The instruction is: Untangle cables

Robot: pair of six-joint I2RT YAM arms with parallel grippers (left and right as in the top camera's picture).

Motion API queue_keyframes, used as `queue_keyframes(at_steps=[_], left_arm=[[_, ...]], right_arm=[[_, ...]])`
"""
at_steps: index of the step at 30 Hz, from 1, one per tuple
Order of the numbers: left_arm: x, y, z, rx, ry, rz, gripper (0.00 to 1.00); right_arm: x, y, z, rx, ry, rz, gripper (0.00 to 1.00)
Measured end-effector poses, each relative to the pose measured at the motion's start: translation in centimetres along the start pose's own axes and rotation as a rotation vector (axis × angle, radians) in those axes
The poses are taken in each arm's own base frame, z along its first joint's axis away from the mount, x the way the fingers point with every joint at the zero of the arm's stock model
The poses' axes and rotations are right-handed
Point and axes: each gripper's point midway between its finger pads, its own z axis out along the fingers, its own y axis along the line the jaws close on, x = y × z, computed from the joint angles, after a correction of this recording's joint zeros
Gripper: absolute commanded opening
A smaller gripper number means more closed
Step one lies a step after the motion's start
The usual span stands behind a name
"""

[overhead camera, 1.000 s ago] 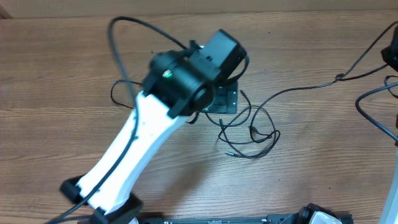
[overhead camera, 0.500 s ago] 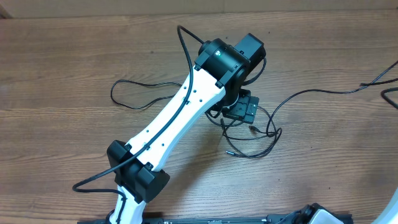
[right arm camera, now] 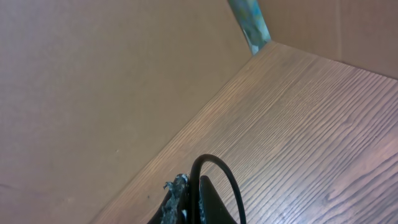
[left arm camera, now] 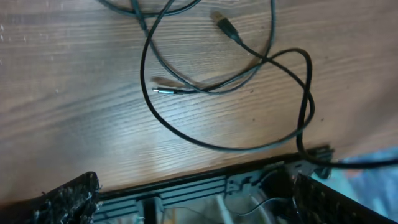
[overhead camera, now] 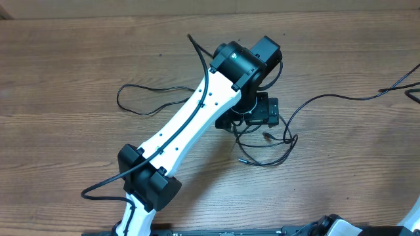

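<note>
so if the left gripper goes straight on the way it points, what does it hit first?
The left gripper would likely meet the cable loop first, then the table; depth is unclear.

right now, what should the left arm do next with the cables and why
Probably lower the left gripper straight down and close on the strand by the silver plug. Its fingers look wide open and hold nothing, it hovers above the looped cables, and that free end lies in plain view.

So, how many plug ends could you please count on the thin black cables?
2: dark chunky plug upper centre, slim silver-tipped plug lower left of it; more may be hidden.
</note>
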Motion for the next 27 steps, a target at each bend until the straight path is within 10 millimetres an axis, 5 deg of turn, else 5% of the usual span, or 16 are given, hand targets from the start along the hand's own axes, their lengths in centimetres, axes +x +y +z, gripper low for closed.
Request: queue_keyframes(at_steps=[5,19,27], left_arm=[[0.4,-0.1,1.2,-0.016,0.016,-0.071,1.0],[3.2,2.7,6.3,-0.176,0.13,-0.368,0.99],[4.0,2.5,8.7,-0.155,0.194,-0.47,0.94]], right_arm=[[0.1,-0.1,0.2,0.001,0.004,0.001,0.04],[0.2,-0.2,0.4,0.004,0.009,0.004,0.04],[0.2,-0.2,0.4,0.004,0.01,0.003,0.04]])
